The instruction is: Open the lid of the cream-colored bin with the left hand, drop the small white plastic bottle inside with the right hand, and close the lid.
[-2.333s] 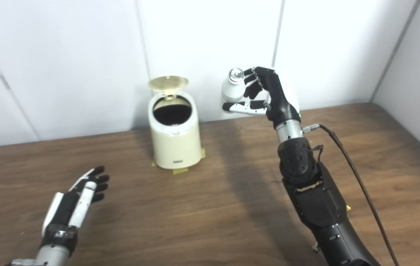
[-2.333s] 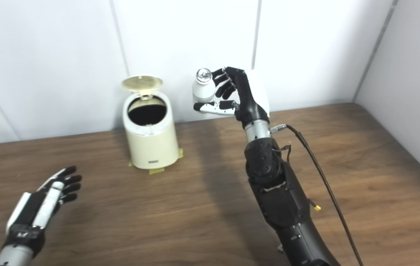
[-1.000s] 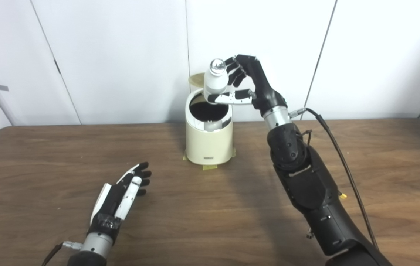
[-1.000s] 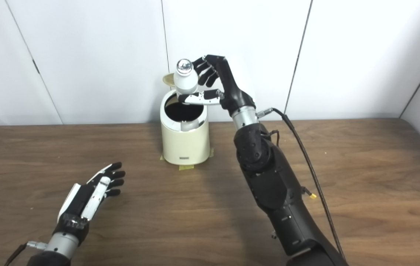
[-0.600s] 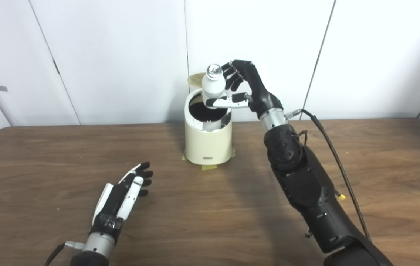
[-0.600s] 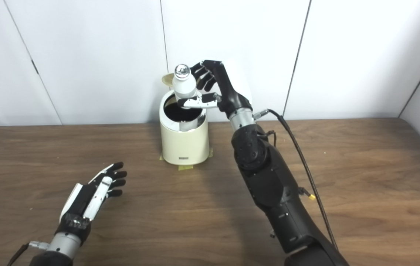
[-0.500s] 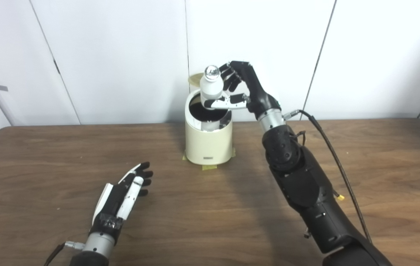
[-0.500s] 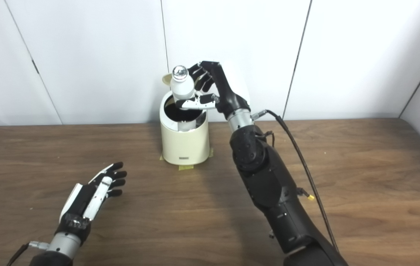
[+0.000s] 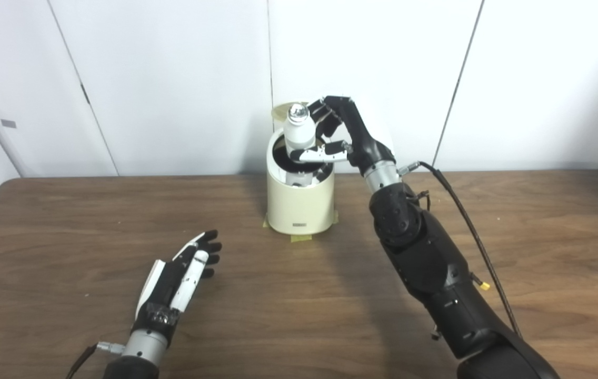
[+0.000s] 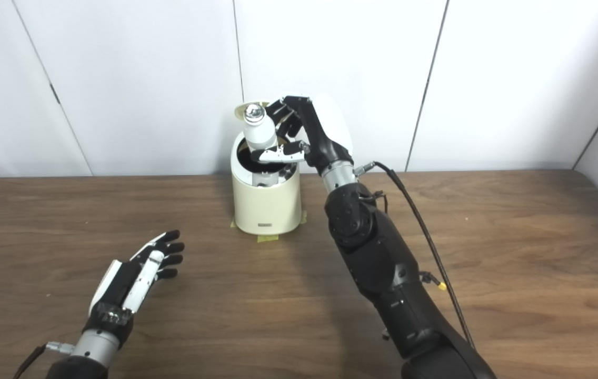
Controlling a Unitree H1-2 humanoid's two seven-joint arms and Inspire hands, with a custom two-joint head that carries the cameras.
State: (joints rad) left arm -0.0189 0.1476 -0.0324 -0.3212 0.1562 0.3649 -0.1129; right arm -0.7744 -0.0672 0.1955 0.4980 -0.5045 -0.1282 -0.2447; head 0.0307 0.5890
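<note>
Left eye view: right hand (image 9: 342,138) clasps the small white bottle (image 9: 299,134) upright over the open mouth of the cream bin (image 9: 301,202), which sits near the table's (image 9: 67,221) far edge, lid (image 9: 280,110) raised behind. Right eye view: left hand (image 10: 137,279) hovers open and holding nothing near the table's near left edge, well apart from the bin; bottle base sits at the rim level.

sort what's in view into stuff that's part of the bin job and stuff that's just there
Part of the job:
- bin, cream, its lid up
- bottle, white, held above the bin's mouth
- right hand, shut on the bottle
- left hand, open, low over the table

Just there:
- table
- tape at the bin's foot
- cable along the right arm
- wall panels
</note>
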